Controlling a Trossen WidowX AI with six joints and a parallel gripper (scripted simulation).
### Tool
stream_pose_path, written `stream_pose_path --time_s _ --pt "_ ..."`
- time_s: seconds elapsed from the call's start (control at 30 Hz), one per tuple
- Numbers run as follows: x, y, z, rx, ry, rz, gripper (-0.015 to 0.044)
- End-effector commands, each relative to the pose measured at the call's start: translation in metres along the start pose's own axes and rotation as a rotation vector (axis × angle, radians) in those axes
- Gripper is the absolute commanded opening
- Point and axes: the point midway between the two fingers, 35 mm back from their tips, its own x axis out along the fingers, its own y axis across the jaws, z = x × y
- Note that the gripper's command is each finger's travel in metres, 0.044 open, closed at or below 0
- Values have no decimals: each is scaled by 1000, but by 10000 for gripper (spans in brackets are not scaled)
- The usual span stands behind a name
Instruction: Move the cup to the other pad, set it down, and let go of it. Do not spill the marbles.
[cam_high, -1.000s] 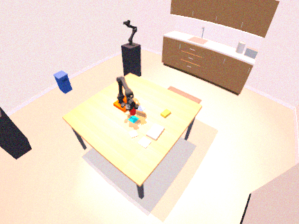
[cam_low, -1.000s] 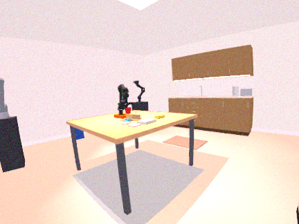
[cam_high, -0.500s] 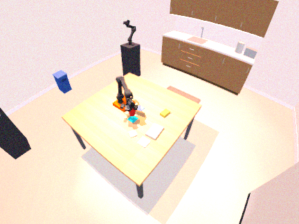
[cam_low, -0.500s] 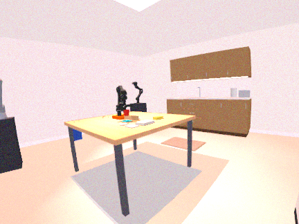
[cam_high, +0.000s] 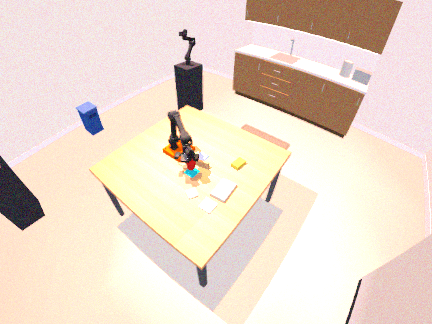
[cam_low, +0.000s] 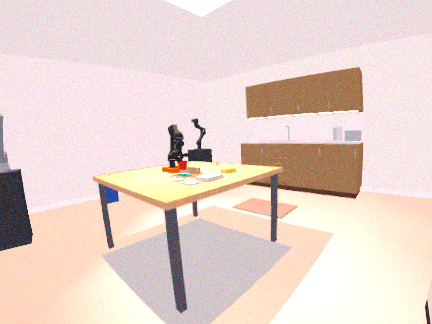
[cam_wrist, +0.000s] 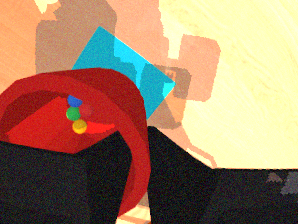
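Note:
The red cup (cam_high: 191, 164) (cam_low: 182, 164) (cam_wrist: 141, 167) is held upright or nearly so, off the table. My gripper (cam_wrist: 140, 132) is shut on its wall, one black finger inside and one outside. Several marbles lie in the cup: blue (cam_wrist: 74, 100), green (cam_wrist: 73, 113), yellow (cam_wrist: 79, 126) and a reddish one that is hard to see. The cyan pad (cam_high: 191, 173) (cam_low: 183, 175) (cam_wrist: 102, 47) lies on the table below the cup, partly in shadow and partly hidden by the cup in the wrist view. A pale bluish pad (cam_high: 203, 156) lies beside the arm.
The orange base (cam_high: 171, 150) (cam_low: 170, 169) is behind the cup. A tan block (cam_low: 193, 170) is close beside the cyan pad. A white book-like slab (cam_high: 223, 190) (cam_low: 209, 177), a yellow block (cam_high: 238, 163) (cam_low: 228, 170) and white cards (cam_high: 208, 205) lie farther away on the table.

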Motion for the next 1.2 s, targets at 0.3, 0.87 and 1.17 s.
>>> stream_pose_path --time_s 0.3,0.87,1.17 --pt "19 0 -1 -6 5 0 0" --pt "42 -1 -2 -6 5 0 0" --pt "41 -1 -1 -4 2 -1 0"
